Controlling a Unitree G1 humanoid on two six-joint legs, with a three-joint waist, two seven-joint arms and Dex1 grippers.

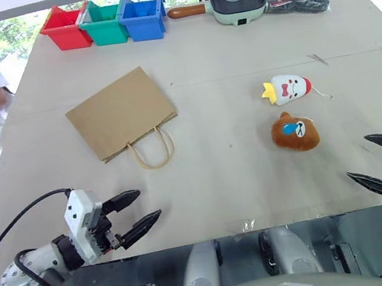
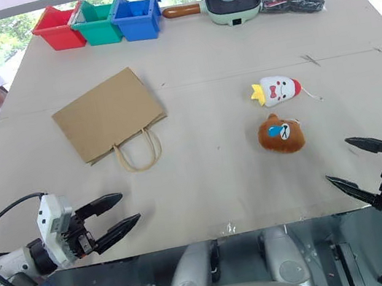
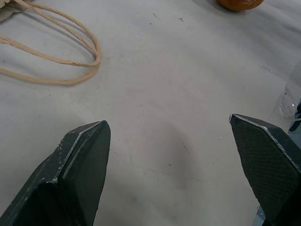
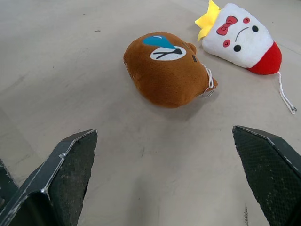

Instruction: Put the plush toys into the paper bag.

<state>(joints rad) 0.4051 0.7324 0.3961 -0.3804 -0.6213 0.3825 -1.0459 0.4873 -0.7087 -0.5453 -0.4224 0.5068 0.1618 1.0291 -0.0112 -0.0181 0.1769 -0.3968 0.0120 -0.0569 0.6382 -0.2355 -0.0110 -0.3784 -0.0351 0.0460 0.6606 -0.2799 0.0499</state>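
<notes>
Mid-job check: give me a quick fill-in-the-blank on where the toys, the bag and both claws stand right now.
1. The paper bag lies ____ on the table.
2. Both toys, the bear and the chicken, are still ____ the bag.
3. The left claw and the right claw are both ____.
4. The toy nearer the right claw is the ____.

Missing words: flat; outside; open; bear

a pale table [image 1: 227, 181] is carrying a flat paper bag [image 1: 120, 112], a bear toy [image 1: 295, 132], a chicken toy [image 1: 288, 87], three coloured bins [image 1: 104, 21] and a pan [image 1: 237, 1].
</notes>
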